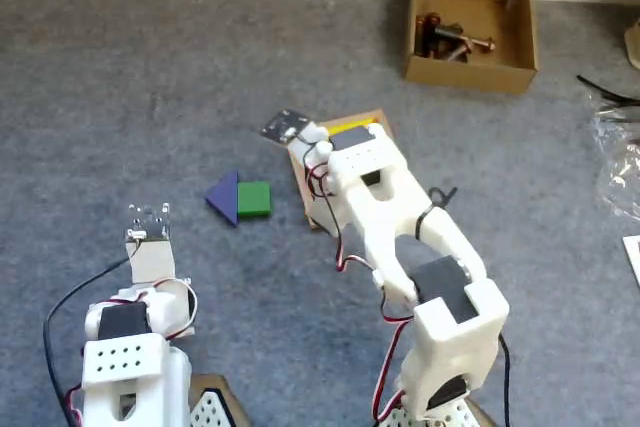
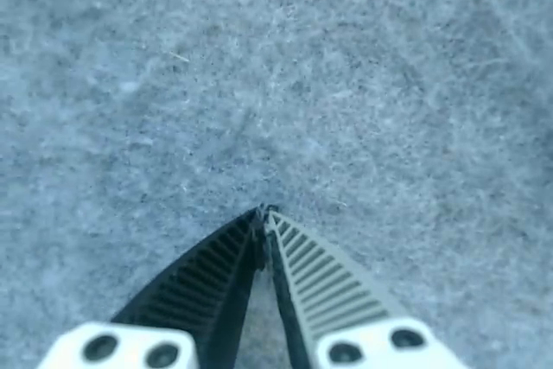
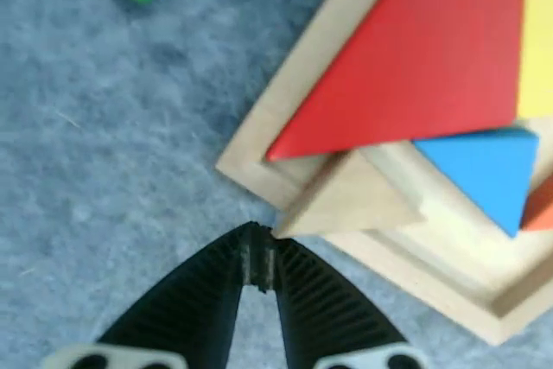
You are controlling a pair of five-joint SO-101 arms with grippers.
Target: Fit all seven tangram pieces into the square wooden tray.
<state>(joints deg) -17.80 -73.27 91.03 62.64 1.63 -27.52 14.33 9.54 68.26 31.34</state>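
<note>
- While the right arm lies stretched across the square wooden tray [image 3: 298, 84], the right gripper [image 3: 259, 244] sits over carpet [image 1: 120, 67] just outside a tray corner, on the tray's left side.
- Right fingers are pressed together with nothing between them.
- Plain wood triangle [image 3: 350, 200] lies tilted across that corner's rim, its tip just beside the fingertips.
- In the tray: red triangle [image 3: 415, 58], yellow piece [image 3: 540, 32], blue triangle [image 3: 484, 166], and an orange piece [image 3: 540, 205] at the edge.
- Green square [image 1: 254, 198] and purple triangle [image 1: 224, 197] touch each other on the carpet, left of the tray.
- Left gripper [image 2: 263, 213] is near-left, well apart from the pieces, fingers closed and empty.
- Cardboard box [image 1: 470, 75] sits far right.
</note>
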